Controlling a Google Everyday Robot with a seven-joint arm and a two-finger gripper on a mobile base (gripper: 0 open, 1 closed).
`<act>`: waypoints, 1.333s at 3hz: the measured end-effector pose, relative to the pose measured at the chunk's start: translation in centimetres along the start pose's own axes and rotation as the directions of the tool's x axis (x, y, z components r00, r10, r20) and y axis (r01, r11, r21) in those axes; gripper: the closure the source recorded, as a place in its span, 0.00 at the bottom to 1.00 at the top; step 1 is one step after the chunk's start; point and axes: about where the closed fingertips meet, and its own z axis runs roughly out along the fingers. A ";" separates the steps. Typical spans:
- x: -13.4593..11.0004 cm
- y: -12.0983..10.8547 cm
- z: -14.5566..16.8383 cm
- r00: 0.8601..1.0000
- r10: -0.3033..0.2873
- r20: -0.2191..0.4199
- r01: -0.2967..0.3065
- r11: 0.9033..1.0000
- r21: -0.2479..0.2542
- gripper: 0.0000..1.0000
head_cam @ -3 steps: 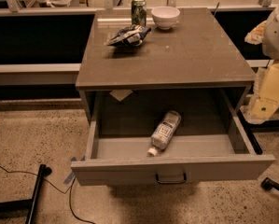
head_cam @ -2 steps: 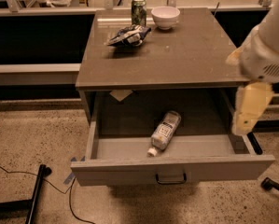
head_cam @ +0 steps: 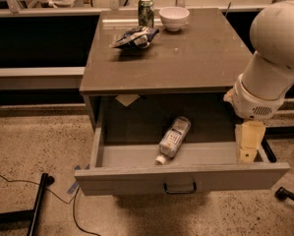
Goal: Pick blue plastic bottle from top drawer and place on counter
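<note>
The blue plastic bottle [head_cam: 174, 137] lies on its side in the open top drawer [head_cam: 181, 177], near the middle, white cap toward the drawer front. The drawer is pulled fully out, with its dark pull handle [head_cam: 180, 187] at the centre of the front panel. My gripper [head_cam: 248, 142] hangs at the end of the white arm [head_cam: 269, 68] over the right end of the drawer, pointing down, to the right of the bottle and apart from it. The counter [head_cam: 195, 53] is the grey-brown top of the cabinet above the drawer.
On the counter's far side stand a green drink can [head_cam: 146, 12], a white bowl [head_cam: 174, 17] and a crumpled snack bag [head_cam: 135, 37]. A paper tag [head_cam: 127, 100] hangs under the counter edge. Dark stand legs and a cable [head_cam: 38, 205] lie on the speckled floor at left.
The arm has swung in from the right edge, and the gripper has moved left and down to hang over the drawer's right end. The bottle has not moved.
</note>
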 end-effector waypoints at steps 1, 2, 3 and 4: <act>0.0 0.0 0.0 1.000 -0.001 0.000 0.001 1.000 0.001 0.00; -0.5 0.8 2.9 0.984 -0.179 0.002 0.179 0.984 0.004 0.00; -0.8 1.9 5.0 0.942 -0.333 0.035 0.330 0.942 0.065 0.00; -0.8 1.7 5.0 0.913 -0.408 0.027 0.405 0.911 0.078 0.00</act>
